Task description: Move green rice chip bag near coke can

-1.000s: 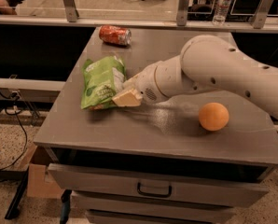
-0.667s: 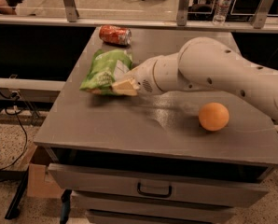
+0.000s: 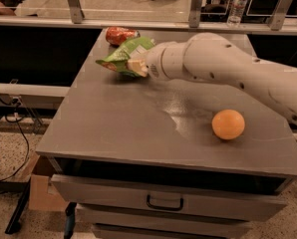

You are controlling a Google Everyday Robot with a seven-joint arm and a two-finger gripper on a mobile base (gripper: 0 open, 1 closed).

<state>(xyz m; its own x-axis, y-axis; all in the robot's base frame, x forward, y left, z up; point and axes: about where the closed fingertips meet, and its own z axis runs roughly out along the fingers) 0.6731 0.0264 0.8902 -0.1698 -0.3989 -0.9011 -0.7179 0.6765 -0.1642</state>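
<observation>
The green rice chip bag (image 3: 122, 55) is a crinkly lime-green bag held above the grey table top at the back left. My gripper (image 3: 137, 67) is at the end of the white arm and is starting to open at the bag's near edge. The coke can (image 3: 119, 35) is red and lies on its side at the table's far left edge, just behind the bag. The bag hides part of the can's right end.
A round orange fruit (image 3: 228, 124) sits on the table (image 3: 138, 128) at the right. My white arm (image 3: 223, 66) stretches across the table from the right. Drawers are below the front edge. A clear bottle (image 3: 236, 6) stands on the ledge behind.
My gripper has lifted the bag off the table and carried it toward the far edge, closer to the can.
</observation>
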